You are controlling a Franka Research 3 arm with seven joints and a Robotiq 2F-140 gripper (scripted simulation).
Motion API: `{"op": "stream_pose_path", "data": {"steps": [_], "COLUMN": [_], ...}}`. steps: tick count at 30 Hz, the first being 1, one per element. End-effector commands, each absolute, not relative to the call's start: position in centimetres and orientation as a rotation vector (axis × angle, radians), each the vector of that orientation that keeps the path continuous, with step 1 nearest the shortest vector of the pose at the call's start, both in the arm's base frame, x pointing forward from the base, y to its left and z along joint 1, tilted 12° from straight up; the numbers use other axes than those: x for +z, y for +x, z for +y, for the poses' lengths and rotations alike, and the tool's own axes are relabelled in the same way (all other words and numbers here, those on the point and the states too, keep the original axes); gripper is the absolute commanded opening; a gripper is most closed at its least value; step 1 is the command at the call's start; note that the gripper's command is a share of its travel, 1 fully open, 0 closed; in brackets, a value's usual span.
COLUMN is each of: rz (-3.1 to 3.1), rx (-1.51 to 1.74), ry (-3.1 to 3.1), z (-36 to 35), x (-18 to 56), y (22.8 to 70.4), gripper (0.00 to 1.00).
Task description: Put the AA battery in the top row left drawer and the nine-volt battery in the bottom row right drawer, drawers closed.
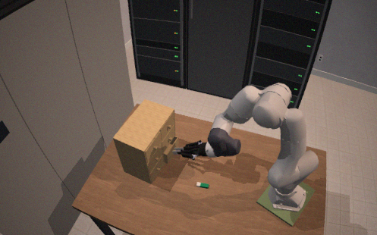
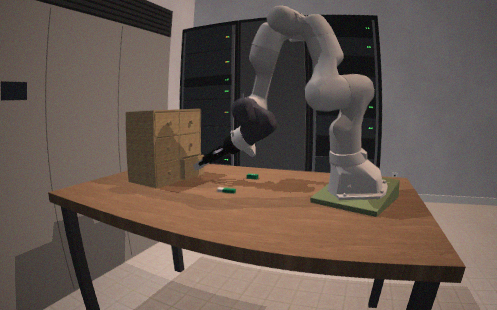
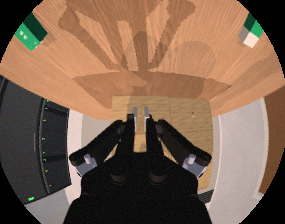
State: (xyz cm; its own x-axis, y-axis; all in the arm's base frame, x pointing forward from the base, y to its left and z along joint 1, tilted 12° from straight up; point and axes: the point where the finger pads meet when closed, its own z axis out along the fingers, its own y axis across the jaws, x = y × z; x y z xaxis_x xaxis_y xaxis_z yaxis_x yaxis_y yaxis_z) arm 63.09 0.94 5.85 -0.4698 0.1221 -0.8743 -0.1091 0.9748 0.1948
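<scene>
Wood-grained and small, the chest (image 1: 142, 125) is faced by the gripper (image 1: 177, 151), whose fingers are pinched on what is judged to be the knob of the bottom-right drawer (image 2: 190, 165), so that the tray can be drawn open. The forearm is slanted steeply downward toward the drawer fronts. The AA battery (image 2: 226, 190) and the nine-volt battery (image 2: 252, 176) are seen lying on the table (image 2: 273, 235), apart from the chest.

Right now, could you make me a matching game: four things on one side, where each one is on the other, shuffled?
1. AA battery
2. nine-volt battery
3. gripper
4. arm's base

A. on a green plate
B. shut on the bottom right drawer's knob
C. on the table, farther back in the exterior view
D. on the table, nearer the front edge

Pairs: 1-D, 2-C, 3-B, 4-A
</scene>
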Motion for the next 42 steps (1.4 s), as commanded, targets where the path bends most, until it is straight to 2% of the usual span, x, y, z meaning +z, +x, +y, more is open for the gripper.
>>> {"op": "stream_pose_path", "data": {"steps": [1, 42], "rz": [2.043, 2.052], "rx": [0.275, 0.267], "ry": [0.022, 0.027], "z": [0.9, 0.6], "x": [5.8, 5.6], "y": [62.6, 58.6], "gripper": [0.08, 0.08]}}
